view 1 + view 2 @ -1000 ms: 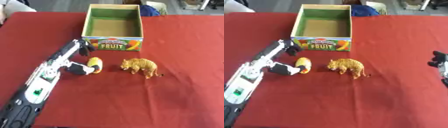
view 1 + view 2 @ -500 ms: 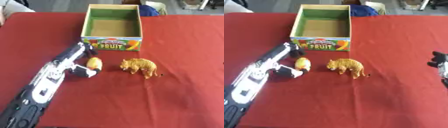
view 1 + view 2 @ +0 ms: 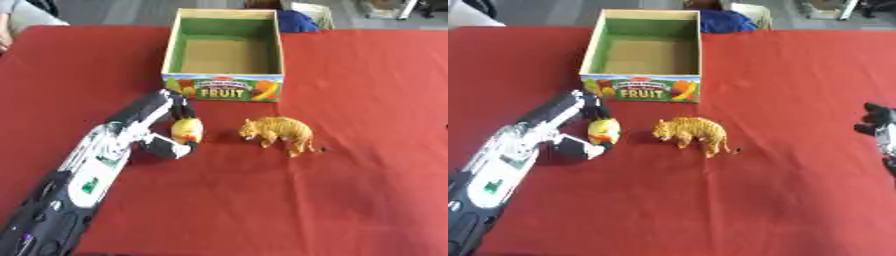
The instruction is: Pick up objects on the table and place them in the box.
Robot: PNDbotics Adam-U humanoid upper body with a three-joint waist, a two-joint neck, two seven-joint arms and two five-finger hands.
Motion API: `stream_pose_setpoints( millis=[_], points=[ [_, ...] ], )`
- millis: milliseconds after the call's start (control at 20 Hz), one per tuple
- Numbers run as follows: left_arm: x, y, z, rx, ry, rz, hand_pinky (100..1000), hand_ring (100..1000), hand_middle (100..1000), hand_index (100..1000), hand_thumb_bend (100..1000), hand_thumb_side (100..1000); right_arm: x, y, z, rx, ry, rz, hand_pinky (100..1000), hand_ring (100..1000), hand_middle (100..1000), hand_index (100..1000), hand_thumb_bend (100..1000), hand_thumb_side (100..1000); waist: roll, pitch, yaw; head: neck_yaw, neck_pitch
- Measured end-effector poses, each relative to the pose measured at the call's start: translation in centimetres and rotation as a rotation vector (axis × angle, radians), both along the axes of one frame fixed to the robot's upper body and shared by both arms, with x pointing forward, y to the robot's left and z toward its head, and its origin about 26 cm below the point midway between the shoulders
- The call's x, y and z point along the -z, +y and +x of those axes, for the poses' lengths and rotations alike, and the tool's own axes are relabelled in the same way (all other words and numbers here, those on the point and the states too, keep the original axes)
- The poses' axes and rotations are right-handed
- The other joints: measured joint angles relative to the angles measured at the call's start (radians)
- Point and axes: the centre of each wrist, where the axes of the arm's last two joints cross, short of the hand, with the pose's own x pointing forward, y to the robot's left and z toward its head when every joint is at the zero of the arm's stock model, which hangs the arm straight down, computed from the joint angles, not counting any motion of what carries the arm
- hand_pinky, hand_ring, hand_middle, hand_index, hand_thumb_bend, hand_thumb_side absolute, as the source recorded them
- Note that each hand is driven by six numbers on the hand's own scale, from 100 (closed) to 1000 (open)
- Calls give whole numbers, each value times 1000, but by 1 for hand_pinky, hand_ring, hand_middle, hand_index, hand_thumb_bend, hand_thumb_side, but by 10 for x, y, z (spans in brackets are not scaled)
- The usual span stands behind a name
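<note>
A small yellow object with an orange patch lies on the red table, just in front of the box's left corner. My left hand has its fingers curled over the object's top and its thumb under its near side, shut on it. A toy tiger stands to the object's right, apart from the hand. The open cardboard box, green inside with "FRUIT" printed on its front, stands behind both and holds nothing I can see. My right hand rests open at the right edge of the right eye view.
Beyond the table's far edge, behind the box, lie a blue thing and a pale one. A person's sleeve shows at the far left corner. The red cloth stretches bare in front of and to the right of the tiger.
My left forearm has swung a little and the fingers have closed in around the yellow object, which stays in about the same spot. The tiger, the box and the right hand have not moved.
</note>
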Motion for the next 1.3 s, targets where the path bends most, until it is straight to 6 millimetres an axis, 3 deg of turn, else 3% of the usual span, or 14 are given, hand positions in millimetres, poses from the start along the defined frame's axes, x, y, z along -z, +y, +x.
stream_pose_setpoints(
  millis=[450, 700, 1000, 1300],
  points=[
    [0, 3, 0, -44, -71, 36, 492, 426, 395, 521, 305, 100, 0, 0, 0, 0, 0, 0, 707, 862, 532, 579, 100, 370, 0, 0, -2, -1, 0],
    [-6, 6, -1, -110, -211, 55, 424, 319, 270, 387, 288, 100, 1, 0, -1, 1, 3, 0, 706, 862, 532, 579, 100, 371, 0, 0, -2, -2, 0],
    [-22, 10, -5, -170, -392, 59, 430, 316, 264, 361, 280, 100, 2, -1, -1, 3, 6, 0, 706, 862, 532, 579, 100, 373, 0, -2, -1, -4, 0],
    [-59, 12, -10, -161, -523, 68, 439, 294, 273, 363, 297, 100, 2, -1, -1, 4, 6, 1, 706, 862, 532, 579, 100, 375, 0, -4, 0, -7, 1]
  ],
)
